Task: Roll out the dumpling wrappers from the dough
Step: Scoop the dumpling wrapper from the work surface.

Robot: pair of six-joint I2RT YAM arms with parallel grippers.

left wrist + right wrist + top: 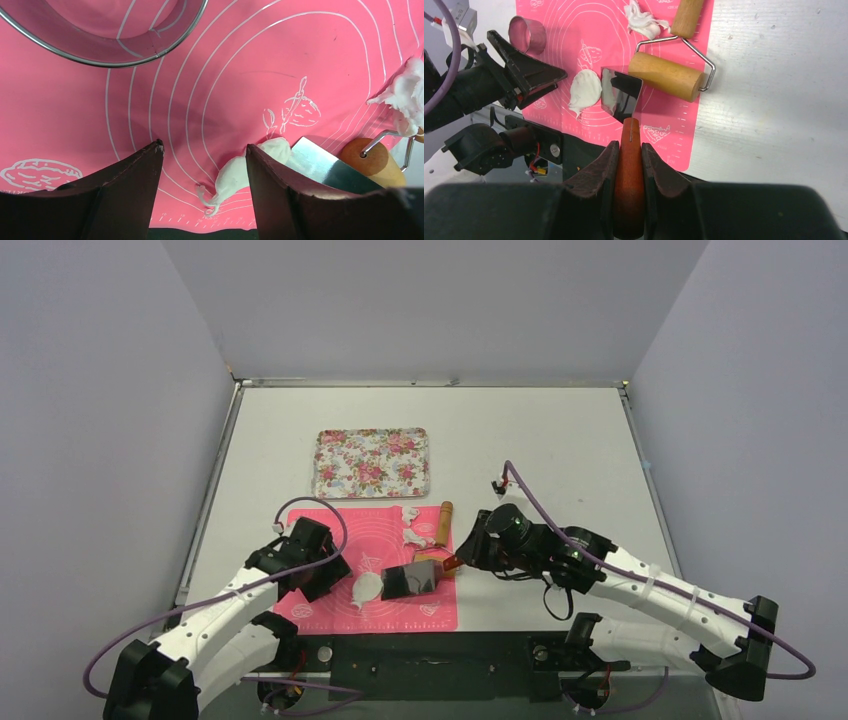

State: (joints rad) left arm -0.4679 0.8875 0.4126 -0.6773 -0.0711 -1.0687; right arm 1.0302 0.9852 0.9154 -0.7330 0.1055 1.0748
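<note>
A dumpling wrapper [585,90], a flat oval of white dough with a thin tail, lies on the pink mat [574,30]. My left gripper [204,145] hovers open just left of the wrapper [232,177], which lies beside its right finger. My right gripper [629,145] is shut on the reddish wooden handle of a metal scraper [621,95]. The scraper's blade [412,580] touches the wrapper's [366,588] right edge. A metal ring cutter [527,34] stands on the mat beyond the left gripper [555,82].
A wooden rolling pin [666,76] with a wire frame lies at the mat's right edge. Ragged dough scraps [641,20] sit beside its handle. A floral tray [372,462] lies behind the mat. The table's near edge and arm bases are close below.
</note>
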